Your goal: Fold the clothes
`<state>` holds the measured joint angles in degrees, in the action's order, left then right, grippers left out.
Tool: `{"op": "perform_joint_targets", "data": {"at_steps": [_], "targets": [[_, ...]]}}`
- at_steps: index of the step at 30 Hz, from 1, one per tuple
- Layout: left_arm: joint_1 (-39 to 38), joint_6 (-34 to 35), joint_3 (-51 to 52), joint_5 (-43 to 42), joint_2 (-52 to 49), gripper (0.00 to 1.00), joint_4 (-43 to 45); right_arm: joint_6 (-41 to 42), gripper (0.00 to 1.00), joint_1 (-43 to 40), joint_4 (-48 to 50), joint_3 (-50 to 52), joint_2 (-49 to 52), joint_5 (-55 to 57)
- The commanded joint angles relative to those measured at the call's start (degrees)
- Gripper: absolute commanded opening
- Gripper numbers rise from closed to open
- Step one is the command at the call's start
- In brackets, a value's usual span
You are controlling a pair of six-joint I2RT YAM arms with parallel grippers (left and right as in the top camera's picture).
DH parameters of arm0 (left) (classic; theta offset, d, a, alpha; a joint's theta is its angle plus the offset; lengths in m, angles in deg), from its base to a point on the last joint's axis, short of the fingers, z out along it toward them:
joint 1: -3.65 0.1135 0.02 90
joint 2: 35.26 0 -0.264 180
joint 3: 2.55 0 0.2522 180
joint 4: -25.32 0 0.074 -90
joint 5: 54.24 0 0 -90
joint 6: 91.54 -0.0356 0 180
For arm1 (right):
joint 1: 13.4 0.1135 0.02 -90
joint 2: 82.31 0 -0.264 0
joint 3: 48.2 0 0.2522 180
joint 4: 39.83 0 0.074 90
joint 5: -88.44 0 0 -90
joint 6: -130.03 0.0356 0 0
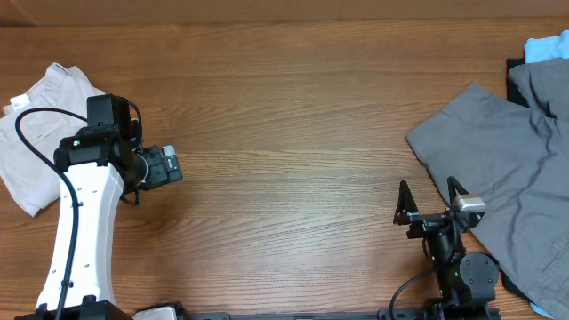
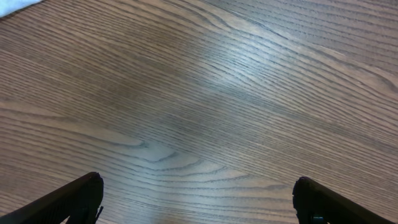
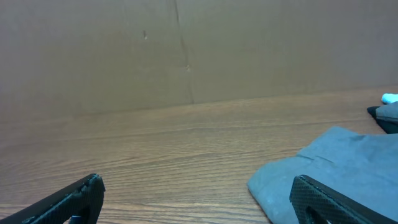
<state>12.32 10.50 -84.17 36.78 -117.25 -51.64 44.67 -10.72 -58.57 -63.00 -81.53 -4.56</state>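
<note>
Overhead view: the cream shorts (image 1: 36, 147) lie rumpled at the far left edge of the wooden table (image 1: 293, 107), with a small white tag (image 1: 18, 100) at their upper left corner. My left arm (image 1: 84, 213) reaches up from the near edge, and its dark upper joint overlaps the right side of the shorts. The left gripper (image 2: 198, 200) sits just to the right of them over bare wood. Its wrist view shows both black fingers (image 2: 74, 199) spread wide with nothing between them, and a pale sliver of cloth in the top left corner.

Well apart, on the right side of the table, a grey garment (image 1: 498, 169) is spread out loosely. My right gripper (image 1: 429, 197) stands near the front edge, just beside that garment's left corner, fully spread and gripping nothing. A light blue garment (image 1: 547, 46) peeks in at the far right corner, beside a dark piece of cloth (image 1: 516, 78).
</note>
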Motion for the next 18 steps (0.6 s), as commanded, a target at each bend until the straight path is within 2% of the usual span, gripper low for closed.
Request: {"op": "perform_joint_targets", "data": {"at_steps": [1,8,15,18], "targets": [[0.31,0.37,-0.09,-0.46,2.80,1.00,-0.50,-0.20,1.00,0.24,0.42,0.57,-0.61,-0.22],[0.37,-1.40,3.80,-0.33,20.09,1.00,1.86,-0.20,1.00,0.24,0.42,0.55,-0.61,-0.24],[0.37,-1.07,22.23,-1.38,39.69,1.00,15.96,-0.20,1.00,0.24,0.42,0.55,-0.61,-0.24],[0.37,-1.07,32.61,-4.17,48.04,1.00,24.79,-0.20,1.00,0.24,0.42,0.57,-0.61,-0.24]]}}
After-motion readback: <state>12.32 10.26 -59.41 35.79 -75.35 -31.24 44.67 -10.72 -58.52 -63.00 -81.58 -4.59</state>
